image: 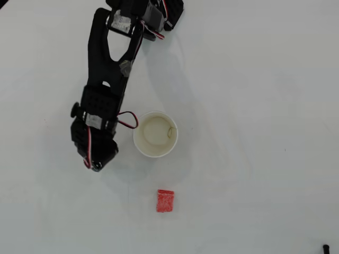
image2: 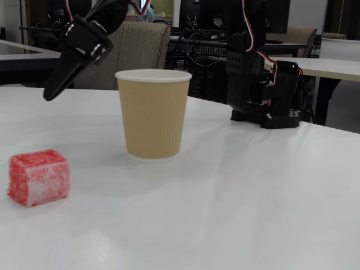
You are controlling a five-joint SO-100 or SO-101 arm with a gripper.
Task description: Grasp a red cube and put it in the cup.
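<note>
The red cube (image: 165, 201) lies on the white table, below the cup in the overhead view; in the fixed view the red cube (image2: 39, 177) sits at the front left, grainy and sponge-like. The cup (image: 155, 134) stands upright and looks empty, with a cream inside; in the fixed view the cup (image2: 152, 114) has a tan ribbed wall and a white rim. My gripper (image: 97, 164) is just left of the cup, apart from it. In the fixed view my gripper (image2: 52, 93) hangs above the table, pointing down-left, jaws together and holding nothing.
The arm's base (image2: 264, 84) stands at the table's far side, behind the cup to the right; it shows at the top of the overhead view (image: 151, 16). A small black object (image: 326, 247) sits at the bottom right corner. Chairs and desks stand behind the table.
</note>
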